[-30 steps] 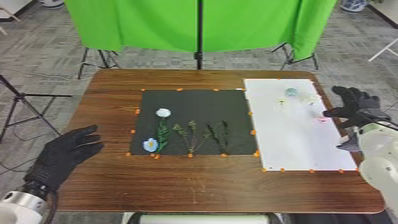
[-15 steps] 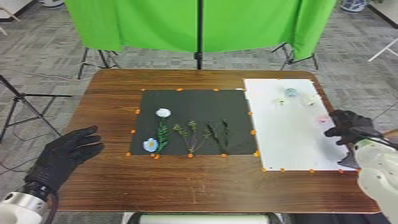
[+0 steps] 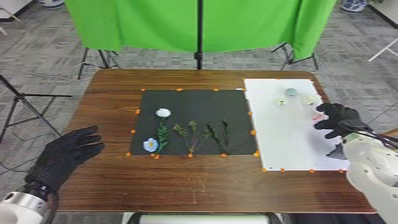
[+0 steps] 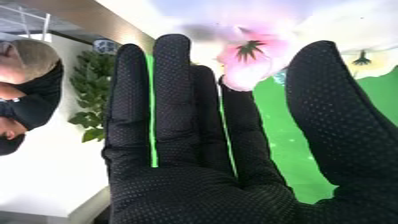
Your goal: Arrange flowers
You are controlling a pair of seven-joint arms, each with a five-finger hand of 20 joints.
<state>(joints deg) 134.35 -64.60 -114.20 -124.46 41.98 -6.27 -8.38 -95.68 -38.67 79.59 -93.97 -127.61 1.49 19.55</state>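
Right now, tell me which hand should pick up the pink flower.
Right, most likely. The right hand is at the white sheet, close to the pink flower, fingers straight and empty. The left hand is to the left of the black mat, much farther away.

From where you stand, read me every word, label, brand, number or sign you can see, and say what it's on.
None: I can read no text on the dark square mat, the white rectangular board, the brown wooden table or the pink-petalled flower.
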